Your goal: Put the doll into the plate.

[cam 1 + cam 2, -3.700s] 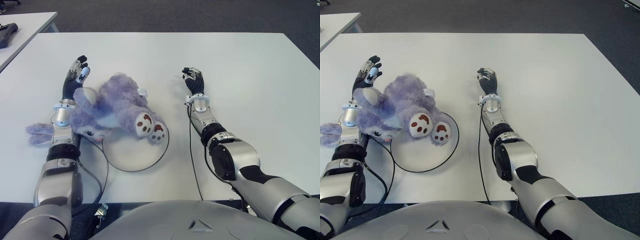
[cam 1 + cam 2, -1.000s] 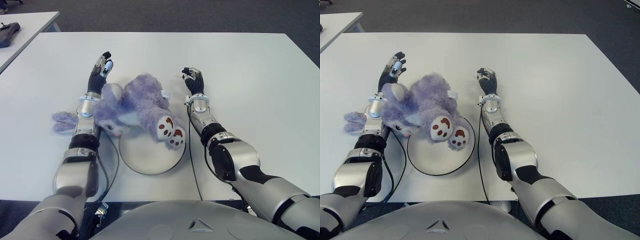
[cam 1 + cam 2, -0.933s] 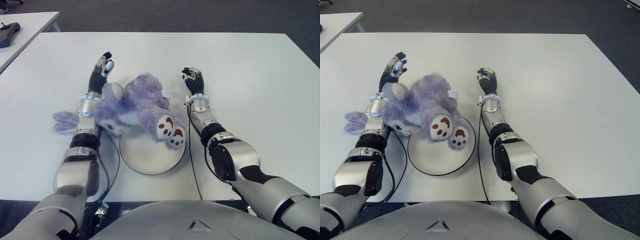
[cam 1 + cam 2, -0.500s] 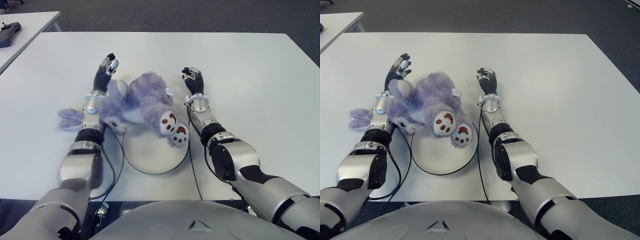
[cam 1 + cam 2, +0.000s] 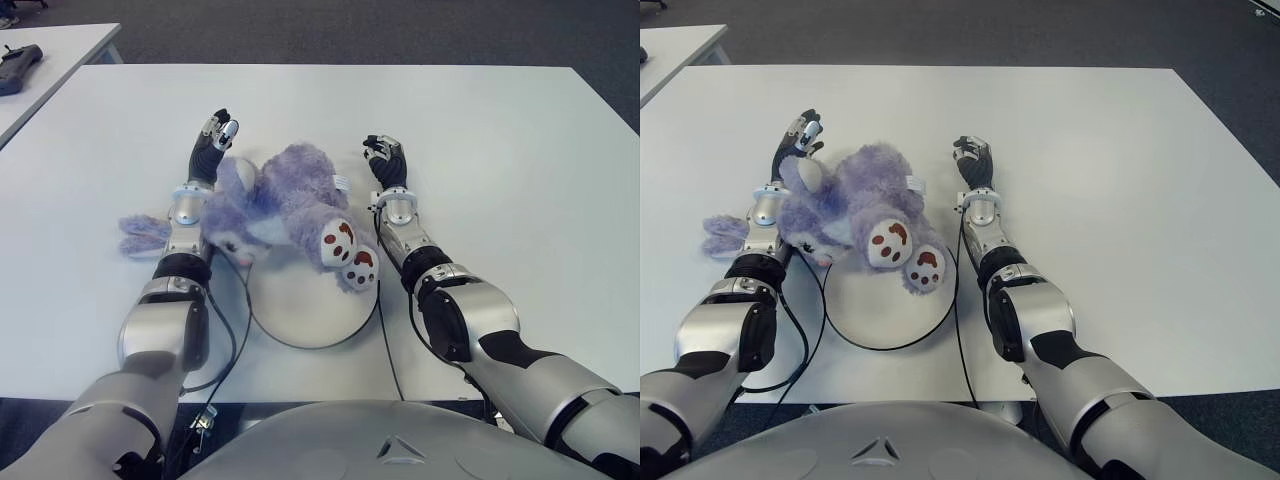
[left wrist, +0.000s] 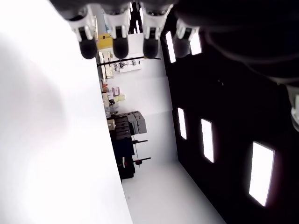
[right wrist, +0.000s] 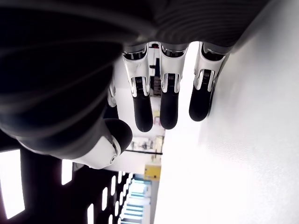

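Observation:
The doll, a fluffy purple plush with white soles and brown paw marks, lies on its side on the white table. Its feet hang over the far edge of the plate, a white round dish with a dark rim. Head and body lie on the table at the plate's far left, one long ear trailing left. My left hand reaches past the doll's head with fingers straight, holding nothing, its forearm against the head. My right hand shows just right of the doll, fingers relaxed and empty.
Black cables run from both wrists across the table toward its near edge, one curving beside the plate. A second table with a dark object stands at the far left. Dark carpet lies beyond the table's far edge.
My left arm has swept rightward, pushing the doll and the plate with it. The right arm has stayed still.

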{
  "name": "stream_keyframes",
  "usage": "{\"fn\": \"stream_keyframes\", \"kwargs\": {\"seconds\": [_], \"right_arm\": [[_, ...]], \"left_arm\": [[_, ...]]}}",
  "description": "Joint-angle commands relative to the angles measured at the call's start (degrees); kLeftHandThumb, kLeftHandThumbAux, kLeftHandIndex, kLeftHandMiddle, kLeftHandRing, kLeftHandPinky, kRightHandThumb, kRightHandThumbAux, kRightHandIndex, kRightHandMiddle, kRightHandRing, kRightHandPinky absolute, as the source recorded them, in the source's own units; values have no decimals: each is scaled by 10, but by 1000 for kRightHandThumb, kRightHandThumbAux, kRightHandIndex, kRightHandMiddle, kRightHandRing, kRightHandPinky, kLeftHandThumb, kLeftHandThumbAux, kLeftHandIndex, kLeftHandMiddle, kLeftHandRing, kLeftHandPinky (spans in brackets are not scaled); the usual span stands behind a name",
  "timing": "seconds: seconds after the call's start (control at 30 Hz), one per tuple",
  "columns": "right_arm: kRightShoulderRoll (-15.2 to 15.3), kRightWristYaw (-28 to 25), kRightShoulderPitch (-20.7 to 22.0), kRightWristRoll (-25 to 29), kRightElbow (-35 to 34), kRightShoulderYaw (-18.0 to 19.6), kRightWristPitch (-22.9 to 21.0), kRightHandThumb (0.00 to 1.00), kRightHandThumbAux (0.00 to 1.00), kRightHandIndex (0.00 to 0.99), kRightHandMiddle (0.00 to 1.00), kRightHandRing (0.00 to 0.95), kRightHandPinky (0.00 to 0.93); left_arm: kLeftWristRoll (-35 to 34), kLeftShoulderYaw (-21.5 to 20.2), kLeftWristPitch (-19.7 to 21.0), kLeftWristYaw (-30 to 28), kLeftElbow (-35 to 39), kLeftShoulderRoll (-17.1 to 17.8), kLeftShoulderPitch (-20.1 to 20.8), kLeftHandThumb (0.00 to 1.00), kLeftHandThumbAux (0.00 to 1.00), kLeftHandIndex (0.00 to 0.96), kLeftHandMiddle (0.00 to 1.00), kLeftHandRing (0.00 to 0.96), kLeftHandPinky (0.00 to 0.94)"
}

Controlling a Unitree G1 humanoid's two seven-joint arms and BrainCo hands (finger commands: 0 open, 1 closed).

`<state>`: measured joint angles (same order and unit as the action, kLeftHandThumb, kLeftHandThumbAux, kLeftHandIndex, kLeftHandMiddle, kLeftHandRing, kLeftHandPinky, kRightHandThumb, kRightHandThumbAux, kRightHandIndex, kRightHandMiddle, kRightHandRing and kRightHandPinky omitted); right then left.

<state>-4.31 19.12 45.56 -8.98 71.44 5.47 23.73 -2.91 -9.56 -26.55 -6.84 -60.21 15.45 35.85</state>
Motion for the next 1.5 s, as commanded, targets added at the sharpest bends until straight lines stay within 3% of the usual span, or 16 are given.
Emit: {"fn": "stream_keyframes", "kwargs": {"seconds": [0.03,0.53,0.8,1.0,1.5], "right_arm": [[-68,5,-105,0,70,-1,-79,698,740,398,239,209,210],[-68,6,-107,2,70,-3,-77,698,740,398,239,208,211],[-68,2,-108,7,69,2,-73,698,740,398,241,210,216],[-68,-5,-111,13,68,8,-64,699,740,398,243,214,219],[-68,-4,-117,13,67,11,-51,702,737,403,253,217,210]], "left_arm": [[-4,-3,27,15,-61,-41,-31,0,340,0,0,0,0],[-29,-40,-17,-4,-108,-48,-58,0,353,0,12,0,0],[-53,-60,-88,-17,-98,-71,-108,0,376,0,40,0,0],[-43,-58,-117,20,-117,-83,-122,0,383,0,44,0,0],[-30,-56,-109,77,-152,-92,-139,0,372,0,37,0,0]]}}
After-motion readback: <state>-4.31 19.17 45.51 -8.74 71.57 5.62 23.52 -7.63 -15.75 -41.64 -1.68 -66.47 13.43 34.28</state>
